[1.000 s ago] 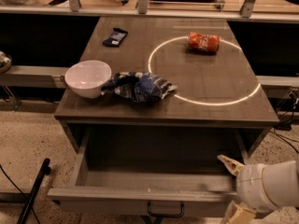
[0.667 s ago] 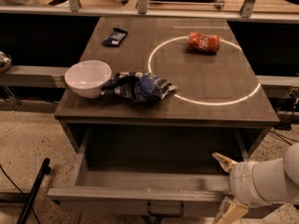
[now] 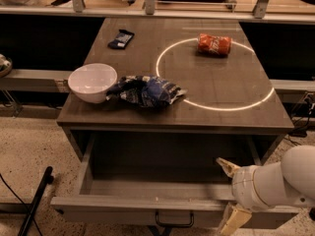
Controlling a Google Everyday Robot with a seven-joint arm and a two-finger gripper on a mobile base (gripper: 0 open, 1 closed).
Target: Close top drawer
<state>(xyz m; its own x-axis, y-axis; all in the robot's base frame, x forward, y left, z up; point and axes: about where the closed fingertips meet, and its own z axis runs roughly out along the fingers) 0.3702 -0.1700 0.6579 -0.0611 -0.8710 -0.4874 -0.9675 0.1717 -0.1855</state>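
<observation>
The top drawer (image 3: pixel 123 208) is pulled far out from under the grey-brown table (image 3: pixel 221 97). Its inside looks empty. A dark loop handle (image 3: pixel 174 220) hangs at the centre of its front panel. My gripper (image 3: pixel 230 193) is at the drawer's front right, on a white arm (image 3: pixel 280 181). It is open. One tan finger (image 3: pixel 227 166) is above the inside of the drawer, the other finger (image 3: pixel 233 219) is in front of the front panel, so the front edge lies between them.
On the tabletop are a white bowl (image 3: pixel 92 81), a blue crumpled chip bag (image 3: pixel 146 90), an orange can (image 3: pixel 214 44) lying on its side, and a small dark packet (image 3: pixel 120 38). A white ring (image 3: pixel 266 95) is marked on the top. A black pole (image 3: pixel 35 200) leans at lower left.
My gripper and arm have moved left along the drawer's front, closer to the handle. The drawer stands as open as before.
</observation>
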